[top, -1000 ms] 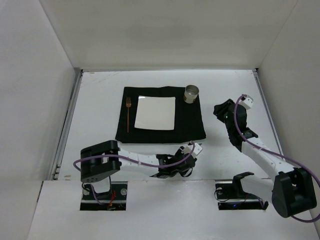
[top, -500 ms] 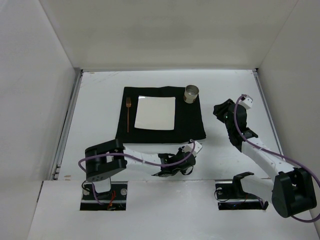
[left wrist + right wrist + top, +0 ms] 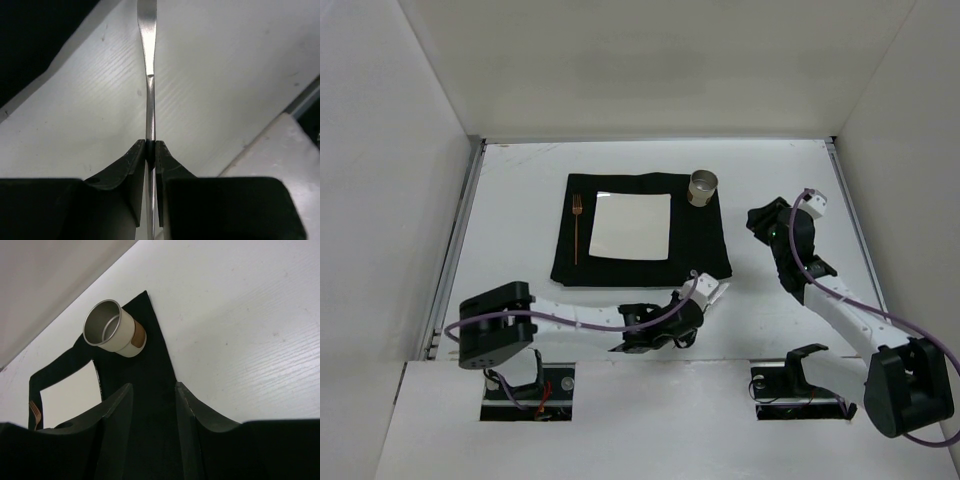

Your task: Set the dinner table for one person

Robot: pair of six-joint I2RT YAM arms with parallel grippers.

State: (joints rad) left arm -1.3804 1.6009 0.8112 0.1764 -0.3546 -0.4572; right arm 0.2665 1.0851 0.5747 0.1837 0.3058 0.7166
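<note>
On the white dinner table [image 3: 520, 200] lies a black mat [image 3: 705, 250] with a square pale plate [image 3: 632, 225], a copper fork [image 3: 577, 228] to the plate's left and a metal cup [image 3: 702, 187] at the mat's far right corner. My left gripper [image 3: 658, 336] is low near the table's front edge, below the mat. In the left wrist view it [image 3: 151, 145] is shut on a thin silver utensil [image 3: 148, 60] seen edge-on. My right gripper [image 3: 762, 220] hovers just right of the mat, open and holding nothing [image 3: 152, 387], facing the cup [image 3: 111, 332].
Metal rails [image 3: 455, 250] run along the table's side edges and white walls enclose it. A raised white ledge [image 3: 650, 410] with the arm bases borders the front. The ledge's corner [image 3: 295, 150] shows just right of the left gripper.
The left jaws have closed onto the silver utensil. The left arm's shoulder has swung left and its wrist has drawn slightly left. The right arm has barely moved.
</note>
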